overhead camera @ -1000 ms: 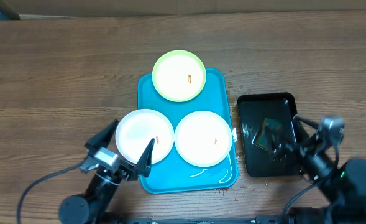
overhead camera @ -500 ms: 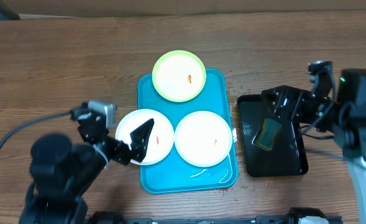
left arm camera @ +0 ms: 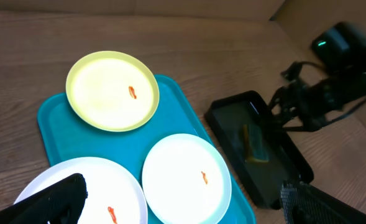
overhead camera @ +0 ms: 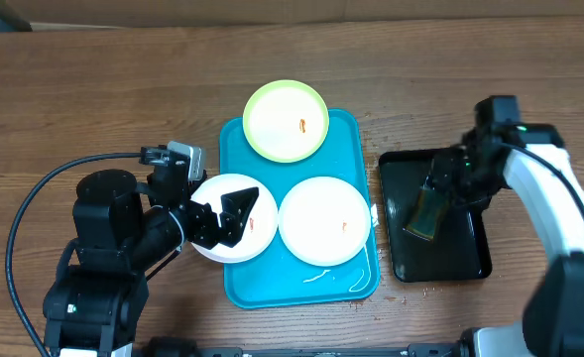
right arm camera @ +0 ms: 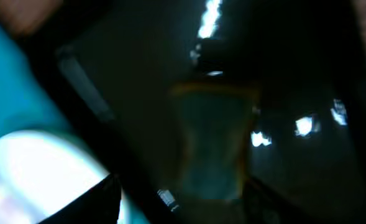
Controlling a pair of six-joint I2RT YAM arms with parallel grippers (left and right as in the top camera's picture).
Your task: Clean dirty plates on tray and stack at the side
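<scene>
The turquoise tray (overhead camera: 356, 149) holds three dirty plates with orange-red smears. The yellow-green rimmed plate (overhead camera: 286, 121) lies at its far end. One white plate (overhead camera: 324, 220) lies at its near right. The other white plate (overhead camera: 212, 198) overhangs its left edge. My left gripper (overhead camera: 224, 218) is open and hovers over that left plate. The left wrist view shows the rimmed plate (left arm camera: 112, 90), both white plates (left arm camera: 186, 177) (left arm camera: 117, 186), the tray (left arm camera: 176, 124) and my open jaws (left arm camera: 183, 205). My right gripper (overhead camera: 446, 184) is open over a sponge (overhead camera: 425, 213).
A smaller black tray (overhead camera: 465, 253) stands right of the turquoise one and holds the green-yellow sponge. The right wrist view is dark and blurred: the sponge (right arm camera: 210, 143) lies in the black tray (right arm camera: 294, 74) ahead of my open right jaws (right arm camera: 183, 208). Bare wood surrounds both trays.
My left gripper has moved forward and right over the left white plate. My right arm has swung in and lowered its gripper over the sponge. The plates have not moved.
</scene>
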